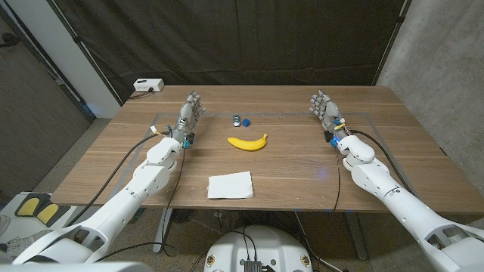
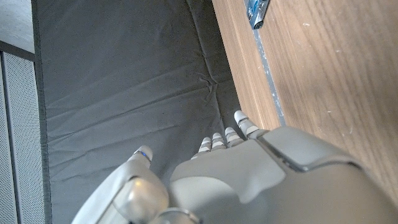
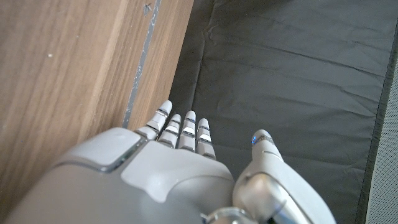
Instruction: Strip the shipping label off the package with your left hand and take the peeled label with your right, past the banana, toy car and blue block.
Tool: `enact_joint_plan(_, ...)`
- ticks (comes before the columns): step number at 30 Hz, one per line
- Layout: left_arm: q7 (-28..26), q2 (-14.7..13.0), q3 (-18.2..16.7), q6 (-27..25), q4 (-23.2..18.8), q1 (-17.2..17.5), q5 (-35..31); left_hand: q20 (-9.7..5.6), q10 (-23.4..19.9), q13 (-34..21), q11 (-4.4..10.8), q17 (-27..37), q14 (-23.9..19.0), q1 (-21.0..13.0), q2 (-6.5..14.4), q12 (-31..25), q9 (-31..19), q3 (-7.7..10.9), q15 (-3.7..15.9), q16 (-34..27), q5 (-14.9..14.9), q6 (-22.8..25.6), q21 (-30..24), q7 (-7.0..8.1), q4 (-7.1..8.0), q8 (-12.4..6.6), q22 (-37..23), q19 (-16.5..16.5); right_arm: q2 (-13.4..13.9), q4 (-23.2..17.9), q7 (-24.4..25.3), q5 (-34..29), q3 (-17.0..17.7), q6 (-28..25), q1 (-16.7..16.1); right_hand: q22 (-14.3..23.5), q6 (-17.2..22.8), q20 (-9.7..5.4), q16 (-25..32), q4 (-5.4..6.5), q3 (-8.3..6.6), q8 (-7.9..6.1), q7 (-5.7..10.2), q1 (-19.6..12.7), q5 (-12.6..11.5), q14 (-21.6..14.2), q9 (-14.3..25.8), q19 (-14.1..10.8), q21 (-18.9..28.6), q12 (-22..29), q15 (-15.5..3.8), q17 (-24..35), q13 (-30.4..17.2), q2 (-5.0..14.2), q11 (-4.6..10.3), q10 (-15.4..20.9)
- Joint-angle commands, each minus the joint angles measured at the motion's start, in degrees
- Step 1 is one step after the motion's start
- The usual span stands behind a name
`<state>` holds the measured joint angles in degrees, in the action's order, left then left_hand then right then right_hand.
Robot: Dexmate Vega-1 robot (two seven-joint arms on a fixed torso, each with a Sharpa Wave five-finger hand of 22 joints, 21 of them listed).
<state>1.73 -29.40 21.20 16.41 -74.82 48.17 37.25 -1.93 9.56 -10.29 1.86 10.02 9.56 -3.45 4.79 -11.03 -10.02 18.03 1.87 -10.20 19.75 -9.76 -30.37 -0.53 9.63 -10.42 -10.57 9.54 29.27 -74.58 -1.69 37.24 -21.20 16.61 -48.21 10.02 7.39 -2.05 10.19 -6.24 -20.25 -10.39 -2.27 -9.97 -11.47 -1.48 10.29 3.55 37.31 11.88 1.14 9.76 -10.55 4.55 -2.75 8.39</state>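
Note:
A white flat package lies near the table's front edge, in the middle. Beyond it lies a yellow banana, and farther back stand a small toy car and a blue block. My left hand is at the table's far left, fingers straight and apart, holding nothing; its palm side shows in the left wrist view. My right hand mirrors it at the far right, open and holding nothing, seen also in the right wrist view. Both hands are well away from the package.
A white power strip sits on the table's back left corner. A black curtain hangs behind the wooden table. Faint tape lines mark a rectangle on the table. A toy car's end shows at the left wrist view's top edge.

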Motion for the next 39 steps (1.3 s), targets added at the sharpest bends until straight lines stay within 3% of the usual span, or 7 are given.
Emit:
enact_joint_plan(1, 0.16, -0.34, 0.00, -0.12, -0.36, 0.11, -0.10, -1.67, 2.28, -0.13, 0.00, 0.18, 3.99, 0.02, 3.88, -0.30, -0.25, 0.42, 0.50, -0.36, 0.46, -3.95, -0.17, 0.00, 0.02, -0.34, -0.24, 3.20, 0.03, -0.30, 0.15, -0.07, -0.12, -0.34, -0.01, 0.28, 0.43, -0.69, 0.27, -0.14, -0.38, -0.42, 0.00, -0.63, -0.39, -0.01, 0.19, 0.33, 0.19, 0.41, 0.53, 0.08, -0.24, -0.02, -0.11, 0.51)
enact_joint_plan(6, 0.04, -0.36, 0.04, 1.35, -0.22, 0.23, -1.00, -1.26, 2.00, -0.13, 0.37, 0.15, 3.69, -0.10, 3.51, -0.41, -0.25, 0.32, 0.82, -0.44, 0.42, -3.70, -0.19, 0.65, -0.18, -0.43, -0.21, 2.93, 0.06, -0.30, -0.01, -0.31, -0.30, -0.29, 0.13, 0.28, 0.42, -0.70, 0.27, -0.24, -0.38, -0.42, 0.00, -0.74, -0.39, -0.02, 0.19, 0.27, 0.11, 0.41, 0.56, 0.08, -0.24, -0.04, -0.10, 0.52)
enact_joint_plan(9, -1.35, -0.76, 0.13, 2.17, -0.95, 0.59, -2.66, 1.38, 0.71, -0.10, 1.23, -0.04, 1.68, -2.31, 0.84, -0.74, -0.26, -0.08, -0.43, -0.72, 0.02, -0.59, -0.26, 3.72, -2.39, -1.31, -0.01, 1.31, 0.14, -0.60, 0.08, -0.25, -0.28, -0.39, -0.09, 0.28, 0.42, -0.58, 0.28, -0.28, -0.39, -0.42, 0.07, -0.79, -0.40, -0.05, 0.19, 0.25, 0.08, 0.41, 0.56, 0.07, -0.24, -0.04, -0.06, 0.50)
enact_joint_plan(12, -2.62, -1.66, 0.35, 2.52, -2.09, 0.96, -4.68, 4.65, -1.48, -0.16, 1.50, -0.05, -0.27, -5.32, -0.44, -1.26, -0.31, 0.13, -1.82, -0.90, -0.61, 1.59, 0.34, 4.58, -4.64, -1.59, 0.00, 1.13, 0.07, -0.58, 0.06, -0.24, -0.32, -0.27, -0.28, 0.28, 0.44, -0.24, 0.28, -0.36, -0.38, -0.44, 0.10, -0.87, -0.39, -0.04, 0.20, 0.30, -0.04, 0.40, 0.88, 0.07, -0.25, -0.06, 0.01, 0.48)
enact_joint_plan(18, -5.40, -4.41, 0.79, 2.47, -5.71, 2.17, -9.57, 7.20, -7.13, -0.38, 1.30, 0.11, -4.44, -10.97, -1.70, -2.51, -0.46, 0.87, -3.83, -1.44, -2.28, 5.43, 0.57, 5.61, -8.65, -2.16, -0.17, -1.00, 0.02, -0.06, -0.70, -0.63, -0.77, 0.25, -0.19, 0.29, 0.45, 0.03, 0.32, -0.47, -0.37, -0.45, 0.16, -0.99, -0.39, -0.14, 0.20, 0.25, -0.17, 0.39, 1.21, 0.08, -0.25, -0.09, 0.13, 0.44)
enact_joint_plan(32, -7.09, -12.08, 0.37, 1.23, -15.32, 6.55, -17.55, 8.61, -11.99, -0.61, 1.32, 0.28, -7.78, -15.97, -3.36, -3.29, -0.61, 1.13, -3.23, -1.81, -4.13, 11.72, 1.00, 5.95, -12.33, -3.36, -0.34, -2.02, 0.50, -2.89, 0.29, -0.99, -0.82, 0.30, -1.96, 0.32, 0.56, 0.71, 0.49, -0.60, -0.33, -0.50, 0.40, -1.14, -0.35, -0.64, 0.21, 0.15, -0.44, 0.46, 1.67, 0.11, -0.25, -0.09, -0.01, 0.60)
enact_joint_plan(39, -6.14, -16.24, -0.46, 1.24, -19.75, 8.76, -20.74, 9.11, -12.81, -0.68, 1.36, 0.39, -8.84, -16.93, -4.00, -3.36, -0.66, 1.03, -3.15, -2.03, -4.58, 13.19, 1.16, 5.87, -13.12, -3.64, -0.39, -2.06, 1.14, -5.15, 1.21, -1.79, -0.86, 0.71, -3.49, 0.33, 0.61, 0.84, 0.58, -0.59, -0.30, -0.52, 0.43, -1.10, -0.33, -0.91, 0.21, 0.08, -0.54, 0.58, 1.86, 0.15, -0.25, -0.10, -0.20, 0.91)
